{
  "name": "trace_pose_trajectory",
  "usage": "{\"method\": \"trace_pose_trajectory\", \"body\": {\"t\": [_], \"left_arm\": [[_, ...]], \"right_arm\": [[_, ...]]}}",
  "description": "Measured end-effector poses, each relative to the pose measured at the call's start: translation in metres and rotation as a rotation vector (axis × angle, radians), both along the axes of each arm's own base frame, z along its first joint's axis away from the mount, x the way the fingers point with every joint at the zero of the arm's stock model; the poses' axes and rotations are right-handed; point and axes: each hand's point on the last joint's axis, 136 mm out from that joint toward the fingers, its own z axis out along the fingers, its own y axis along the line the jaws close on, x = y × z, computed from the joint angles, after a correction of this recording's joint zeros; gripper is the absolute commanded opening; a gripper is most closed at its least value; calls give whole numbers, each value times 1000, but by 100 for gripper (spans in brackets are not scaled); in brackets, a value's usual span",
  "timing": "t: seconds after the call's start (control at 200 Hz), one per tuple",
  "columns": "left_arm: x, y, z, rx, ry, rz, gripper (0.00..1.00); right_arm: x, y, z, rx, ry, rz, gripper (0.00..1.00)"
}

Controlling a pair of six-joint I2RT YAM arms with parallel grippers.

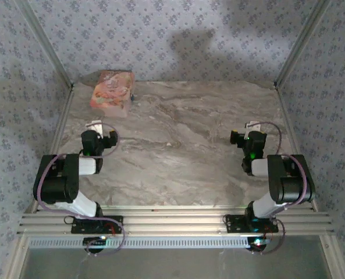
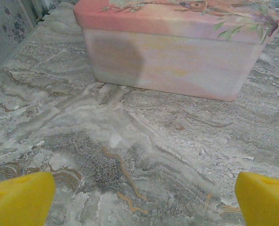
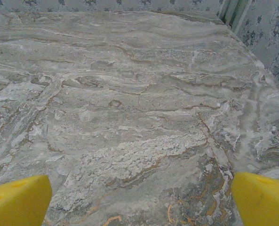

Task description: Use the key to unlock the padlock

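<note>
A small dark object lies at the far left of the table, just beside the right side of a pink box. It is too small to tell whether it is the padlock, the key or something else.

The box stands near the far left corner, its lid printed with a floral pattern. In the left wrist view it sits straight ahead across the far part of the frame, its plain pink side wall facing the camera and a shadow on the left part of that wall.

The left gripper hangs low over the left side of the table, nearer than the box and well apart from it. Its 2 yellow fingertips stand wide apart at the bottom corners of the wrist view, with nothing between them but bare marbled surface.

The right gripper hangs over the right side, level with the left one and well apart from the box and the dark object. Its jaws are spread wide too, over bare marble.

Patterned wallpaper covers the 3 walls around the table.
</note>
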Motion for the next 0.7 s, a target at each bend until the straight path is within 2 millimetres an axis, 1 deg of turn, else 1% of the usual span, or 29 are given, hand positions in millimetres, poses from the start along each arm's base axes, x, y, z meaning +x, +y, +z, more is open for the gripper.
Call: {"method": "trace_pose_trajectory", "body": {"t": [0.7], "left_arm": [[0, 0, 0, 0, 0, 0, 98]], "right_arm": [[0, 1, 0, 3, 0, 8, 100]]}}
